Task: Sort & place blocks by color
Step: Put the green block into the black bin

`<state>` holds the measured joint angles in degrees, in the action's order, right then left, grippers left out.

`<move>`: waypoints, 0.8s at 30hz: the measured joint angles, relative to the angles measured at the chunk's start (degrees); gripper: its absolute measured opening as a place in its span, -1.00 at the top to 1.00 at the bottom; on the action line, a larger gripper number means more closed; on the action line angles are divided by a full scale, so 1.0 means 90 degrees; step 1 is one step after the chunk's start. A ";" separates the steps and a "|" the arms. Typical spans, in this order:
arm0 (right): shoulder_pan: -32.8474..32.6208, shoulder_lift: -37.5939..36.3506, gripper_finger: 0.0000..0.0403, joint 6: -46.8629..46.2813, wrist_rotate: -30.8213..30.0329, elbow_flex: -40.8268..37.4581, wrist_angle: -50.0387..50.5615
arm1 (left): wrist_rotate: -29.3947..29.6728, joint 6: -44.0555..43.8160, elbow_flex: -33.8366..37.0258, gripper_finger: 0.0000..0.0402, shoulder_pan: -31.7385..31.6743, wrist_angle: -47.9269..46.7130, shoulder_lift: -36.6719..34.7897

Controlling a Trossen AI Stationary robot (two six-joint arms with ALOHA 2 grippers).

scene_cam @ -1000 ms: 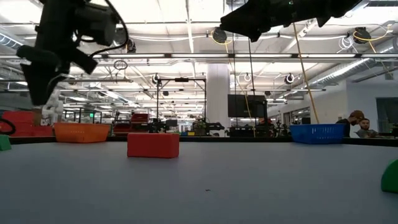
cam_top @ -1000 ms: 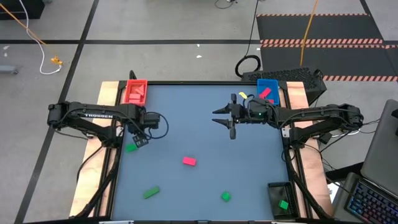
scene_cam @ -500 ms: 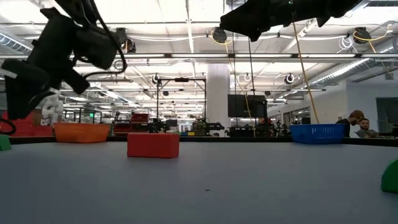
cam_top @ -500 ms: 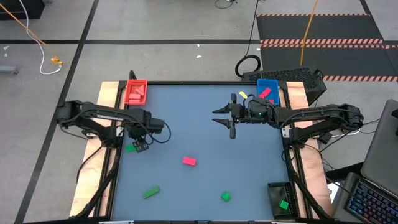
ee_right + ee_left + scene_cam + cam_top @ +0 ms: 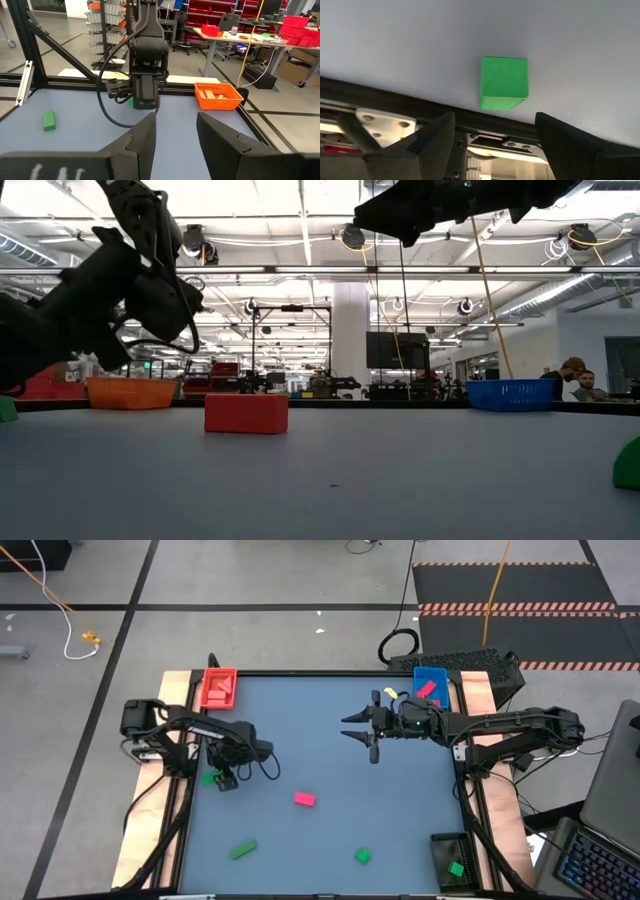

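In the left wrist view a green cube (image 5: pixel 503 82) rests flat on the grey table close to its left edge rail. My left gripper (image 5: pixel 495 137) is open and hovers over it, one finger on either side of the cube and clear of it. From above, the left gripper (image 5: pixel 226 780) stands just right of that green cube (image 5: pixel 210 778). A pink block (image 5: pixel 305 799), a green bar (image 5: pixel 243 850) and another green cube (image 5: pixel 364 856) lie loose on the table. My right gripper (image 5: pixel 372 737) is open, raised over the table's far right part.
A red tray (image 5: pixel 218 688) with red blocks sits at the far left corner. A blue tray (image 5: pixel 430 686) with a pink block is at the far right corner, and a dark tray (image 5: pixel 452 858) with a green block at the near right. The left edge rail (image 5: pixel 470 125) runs beside the cube.
My left gripper has moved toward the table's near edge and downward, nearing the green cube by the left rail, while its arm swung round. The right arm and all the blocks have stayed where they were.
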<state>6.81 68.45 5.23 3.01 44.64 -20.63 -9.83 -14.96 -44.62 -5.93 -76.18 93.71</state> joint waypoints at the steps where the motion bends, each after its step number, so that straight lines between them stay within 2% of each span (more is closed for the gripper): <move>1: 0.0000 0.0000 0.33 0.0000 -0.0001 0.0000 0.0015 | -0.0061 0.0044 0.0000 -0.40 0.0011 0.0016 0.0047; 11: 0.0000 0.0000 0.33 0.0001 -0.0001 0.0001 0.0045 | -0.0036 0.0034 0.0000 -0.41 0.0230 0.0982 0.0105; 19: 0.0002 0.0000 0.33 0.0000 -0.0001 0.0001 0.0045 | 0.0511 -0.0037 0.0002 -0.41 0.0235 0.0300 0.0105; 24: 0.0000 0.0000 0.33 0.0000 -0.0001 0.0001 0.0045 | 0.0492 -0.0063 0.0205 -0.41 0.0235 0.0522 0.0102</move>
<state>6.81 68.45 5.23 3.01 44.64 -20.23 -5.40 -15.53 -42.77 -3.81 -71.48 94.63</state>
